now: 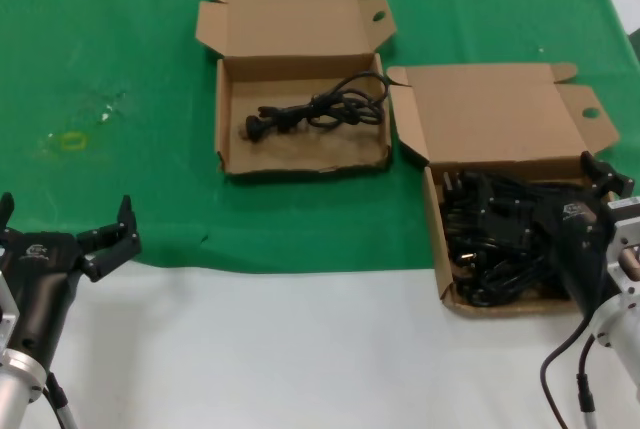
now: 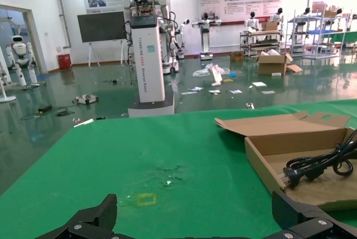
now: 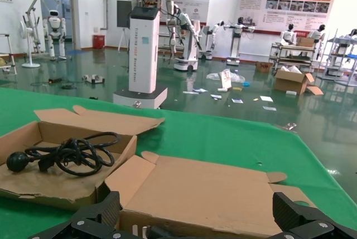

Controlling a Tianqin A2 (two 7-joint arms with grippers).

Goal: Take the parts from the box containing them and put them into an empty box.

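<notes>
The squarish box [image 1: 438, 249] at the right is full of tangled black cable parts [image 1: 495, 239]; its holed lid [image 1: 490, 114] lies open behind it. My right gripper [image 1: 548, 189] hangs open over this box with nothing between its fingers. The right wrist view faces the lid [image 3: 212, 194] from between the spread fingers [image 3: 196, 211]. The wider, shallow box [image 1: 300, 167] at the back centre holds one coiled black power cable [image 1: 320, 109], also visible in both wrist views [image 2: 318, 164] [image 3: 67, 155]. My left gripper [image 1: 65, 214] waits open near the front left [image 2: 195, 216].
A green cloth [image 1: 120, 49] covers the far part of the table; bare white table [image 1: 300, 349] runs along the front. A small yellow mark [image 1: 72, 141] and scuffs sit on the cloth at the left. The two boxes stand almost corner to corner.
</notes>
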